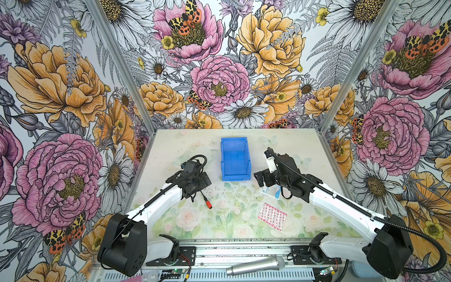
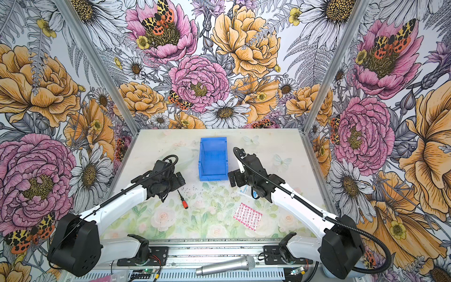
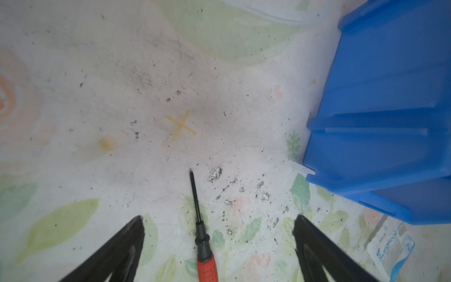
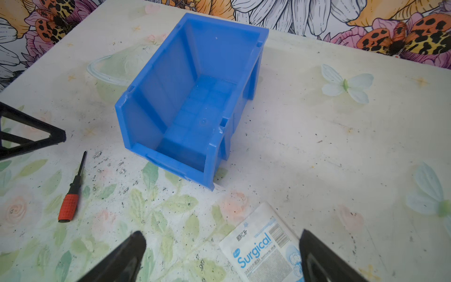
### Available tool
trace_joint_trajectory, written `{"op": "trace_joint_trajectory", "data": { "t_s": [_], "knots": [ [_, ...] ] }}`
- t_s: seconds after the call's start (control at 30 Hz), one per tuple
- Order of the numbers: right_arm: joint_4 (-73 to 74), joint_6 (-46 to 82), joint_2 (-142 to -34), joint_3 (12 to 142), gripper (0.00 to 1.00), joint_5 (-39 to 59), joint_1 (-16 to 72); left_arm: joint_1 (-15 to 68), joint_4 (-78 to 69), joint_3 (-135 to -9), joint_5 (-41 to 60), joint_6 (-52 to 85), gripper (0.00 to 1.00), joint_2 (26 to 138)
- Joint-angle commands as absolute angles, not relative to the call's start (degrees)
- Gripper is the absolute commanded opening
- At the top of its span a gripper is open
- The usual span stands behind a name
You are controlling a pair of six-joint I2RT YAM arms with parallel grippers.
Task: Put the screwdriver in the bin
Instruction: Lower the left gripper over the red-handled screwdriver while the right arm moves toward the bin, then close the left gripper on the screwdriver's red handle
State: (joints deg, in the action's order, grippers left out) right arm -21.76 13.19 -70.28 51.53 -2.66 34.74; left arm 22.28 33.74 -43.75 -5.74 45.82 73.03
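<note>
Though the left gripper [image 3: 219, 217] hovered right over the screwdriver [image 3: 200, 234], nothing had been picked up yet. Its jaws stood wide apart, one finger on either side of the tool, which lay flat on the table [image 1: 170, 146] with its red handle toward the front edge. The bin [image 4: 158, 85] sat empty near the middle of the table, close by on the screwdriver's right, its lowered end facing the robot. So the whole job looked to be ahead: grip, lift, carry over, let go.

The right gripper [image 4: 222, 233] gaped too, holding nothing, near the bin's front corner above a white surgical packet [image 4: 258, 246]. A pink patterned sheet [image 1: 272, 216] lay further forward, and a silver microphone [image 1: 256, 266] rested on the front rail. None of these lay between screwdriver and bin; the bin's tall side wall seemed the only hurdle.
</note>
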Motion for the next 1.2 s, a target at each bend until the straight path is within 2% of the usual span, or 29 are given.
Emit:
{"op": "trace_joint_trajectory", "data": {
  "t_s": [0.0, 0.63, 0.9, 1.07, 1.17],
  "knots": [
    [-21.8, 13.3, -69.6, 52.3, 0.99, -1.5, 35.5, 24.8, 35.3, -42.7, -11.3, 50.8, 0.9, 74.3],
    [-22.1, 13.2, -74.4, 54.1, 0.99, 1.1, 35.8, 36.2, 35.8, -37.3, -16.5, 59.3, 0.69, 75.4],
    [-22.1, 11.2, -74.0, 54.6, 0.99, 0.9, 35.8, 39.4, 35.7, -38.1, -18.5, 59.7, 0.58, 80.4],
    [-22.1, 10.6, -73.1, 53.4, 0.99, 0.7, 35.8, 41.5, 35.7, -38.2, -18.7, 61.6, 0.49, 82.7],
    [-22.2, 10.6, -72.6, 53.1, 0.99, 0.5, 35.8, 42.4, 35.8, -38.0, -18.5, 61.7, 0.4, 83.4]
  ]
}}
